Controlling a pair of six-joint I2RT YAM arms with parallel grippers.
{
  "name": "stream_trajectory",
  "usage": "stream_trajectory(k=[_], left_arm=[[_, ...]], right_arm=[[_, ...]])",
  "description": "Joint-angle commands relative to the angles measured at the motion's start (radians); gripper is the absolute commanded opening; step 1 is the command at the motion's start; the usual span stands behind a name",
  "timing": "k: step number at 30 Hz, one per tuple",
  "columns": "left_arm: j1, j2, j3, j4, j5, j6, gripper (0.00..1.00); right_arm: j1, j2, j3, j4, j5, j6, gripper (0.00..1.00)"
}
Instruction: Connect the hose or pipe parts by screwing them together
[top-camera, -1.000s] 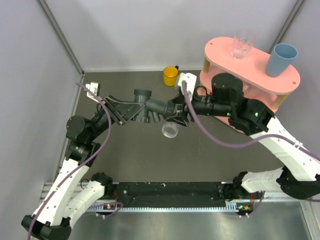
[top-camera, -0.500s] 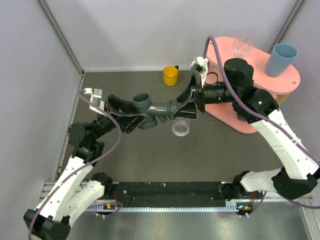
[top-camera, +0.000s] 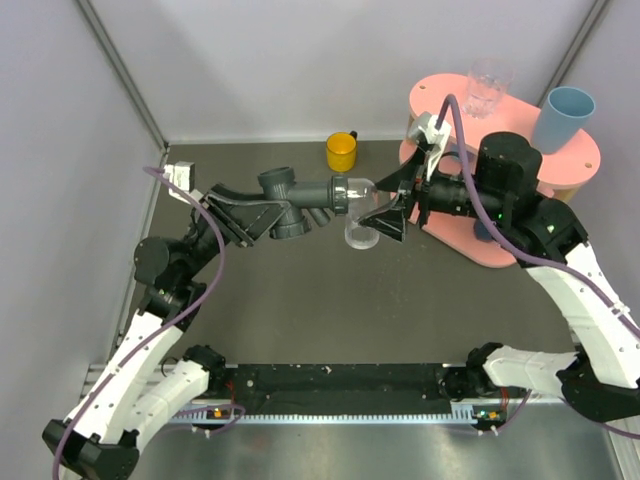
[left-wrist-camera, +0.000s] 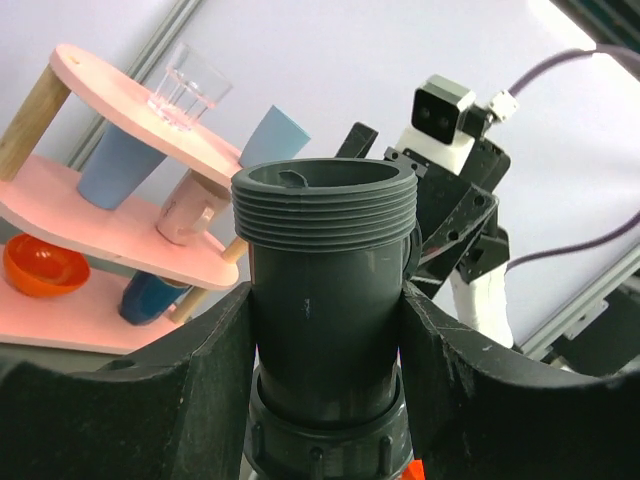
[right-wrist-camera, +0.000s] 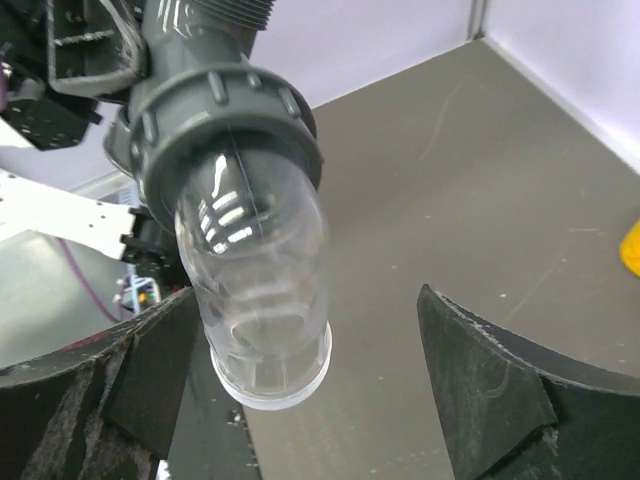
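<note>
My left gripper (top-camera: 262, 212) is shut on the dark grey T-shaped fitting (top-camera: 298, 196) and holds it above the table. In the left wrist view a threaded end of the fitting (left-wrist-camera: 325, 250) stands between the fingers (left-wrist-camera: 150, 400). The clear tubular piece (top-camera: 360, 230) hangs from the fitting's right end by its grey collar (right-wrist-camera: 215, 120). My right gripper (top-camera: 380, 218) sits just right of the clear piece, open. In the right wrist view the clear piece (right-wrist-camera: 262, 280) lies near the left finger (right-wrist-camera: 150, 375), with a wide gap to the right finger (right-wrist-camera: 490, 390).
A pink three-tier shelf (top-camera: 440, 105) stands at the back right, bearing a clear drinking glass (top-camera: 488, 88) and a blue cup (top-camera: 563, 118). A yellow cup (top-camera: 341, 151) sits at the back of the dark table (top-camera: 300, 310). Grey walls close in the sides.
My right gripper has opened off the clear piece and drawn back to the right. The left arm has turned the fitting, with the clear piece staying on its end.
</note>
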Motion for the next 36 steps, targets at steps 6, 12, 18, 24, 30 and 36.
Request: stream_trajectory(k=[6,12,18,24,30,36], left_arm=[[-0.004,0.036,0.215,-0.378,-0.099,-0.179,0.0],[-0.004,0.151,0.389,-0.631,0.038,-0.278,0.0],[-0.004,0.162,0.43,-0.699,0.048,-0.338,0.0],[-0.004,0.182,0.462,-0.742,0.086,-0.338,0.0],[-0.004,0.196,0.458,-0.768,0.105,-0.348,0.0],[-0.004,0.223,0.465,-0.777,0.138,-0.349,0.0]], right_arm=[[0.082,-0.1,-0.035,0.113,0.185,-0.375,0.94],[0.235,-0.113,-0.029,0.183,0.391,-0.673,0.94],[0.328,-0.071,-0.023,0.158,0.46,-0.868,0.94],[0.372,-0.027,-0.012,0.125,0.483,-0.954,0.94],[0.386,-0.008,-0.027,0.088,0.494,-0.998,0.9],[0.384,0.012,-0.024,0.081,0.492,-1.017,0.6]])
